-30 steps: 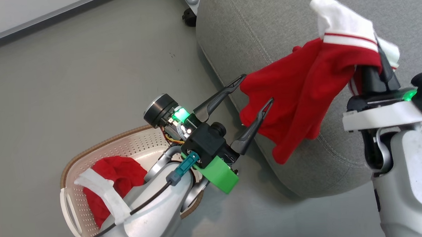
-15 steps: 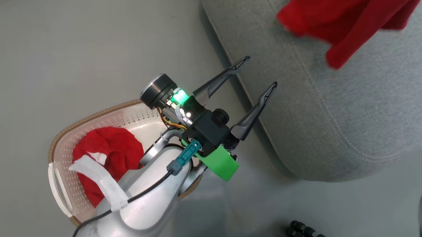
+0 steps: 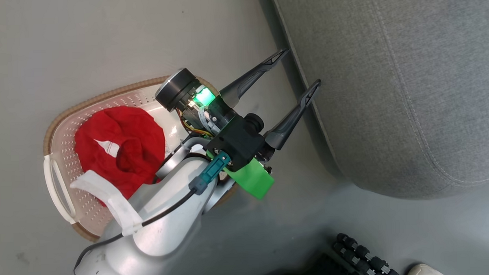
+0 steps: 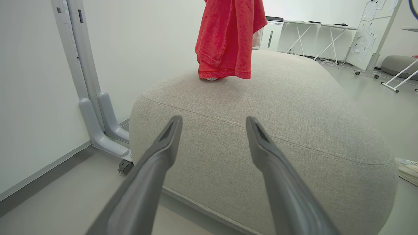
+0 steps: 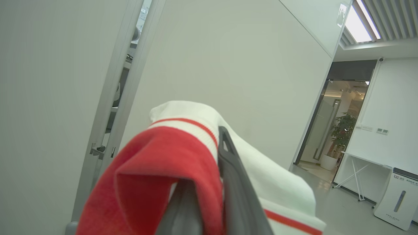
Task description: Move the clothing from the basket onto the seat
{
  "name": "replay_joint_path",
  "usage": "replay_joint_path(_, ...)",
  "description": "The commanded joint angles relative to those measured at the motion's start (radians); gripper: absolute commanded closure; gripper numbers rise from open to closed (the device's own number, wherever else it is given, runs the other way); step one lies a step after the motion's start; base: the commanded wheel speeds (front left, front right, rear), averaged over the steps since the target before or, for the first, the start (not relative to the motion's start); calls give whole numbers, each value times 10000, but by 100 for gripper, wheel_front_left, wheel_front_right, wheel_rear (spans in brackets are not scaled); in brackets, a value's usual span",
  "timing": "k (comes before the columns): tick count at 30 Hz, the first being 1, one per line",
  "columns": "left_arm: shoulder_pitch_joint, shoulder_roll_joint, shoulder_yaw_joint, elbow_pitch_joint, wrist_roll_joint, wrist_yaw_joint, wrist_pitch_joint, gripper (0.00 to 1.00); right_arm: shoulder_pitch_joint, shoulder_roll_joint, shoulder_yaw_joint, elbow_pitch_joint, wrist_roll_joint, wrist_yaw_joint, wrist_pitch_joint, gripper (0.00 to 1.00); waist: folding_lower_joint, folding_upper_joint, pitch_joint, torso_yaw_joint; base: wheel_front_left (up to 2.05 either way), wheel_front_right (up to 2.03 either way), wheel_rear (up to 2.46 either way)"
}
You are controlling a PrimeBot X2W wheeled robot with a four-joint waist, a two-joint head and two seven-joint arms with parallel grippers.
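Observation:
The red shorts (image 3: 119,150) lie bunched in the cream basket (image 3: 100,95) on the floor at the left. My left gripper (image 3: 302,67) hovers open and holding nothing between the basket and the rounded edge of the grey seat (image 3: 389,87). In the left wrist view its gripper (image 4: 214,119) points at the seat (image 4: 277,107), where the red jersey (image 4: 225,39) hangs with its hem touching the top of the cushion. My right gripper (image 5: 212,169) is shut on the jersey (image 5: 169,156), and the white striped trim drapes over its fingers.
A grey metal stand foot with a caster (image 4: 104,130) stands by the wall left of the seat. Black rollers (image 3: 362,255) show at the bottom. A shoe (image 3: 422,271) sits on the floor near the seat's front corner.
The head camera has swung down and left. The right gripper has carried the jersey further over the seat and out of the head view. The left gripper stays open.

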Motion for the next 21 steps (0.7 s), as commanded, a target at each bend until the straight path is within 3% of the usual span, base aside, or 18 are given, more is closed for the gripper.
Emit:
replay_joint_path(1, -204, 89, 43, -26, 123, -27, -2, 0, 94, 24, 18, 264, -56, -7, -5, 100, -1, -1, 224, 110, 0, 0, 0)
replay_joint_path(14, -357, 202, 66, -14, 143, -27, -2, 0, 2173, 1246, -318, 2018, 89, -7, -5, 100, -1, -1, 538, 251, 0, 0, 0)
replay_joint_path(21, -247, 208, 171, -42, 177, -27, -2, 0, 2827, 1477, -440, 2875, -184, -7, -5, 100, -1, -1, 525, 322, 0, 0, 0)
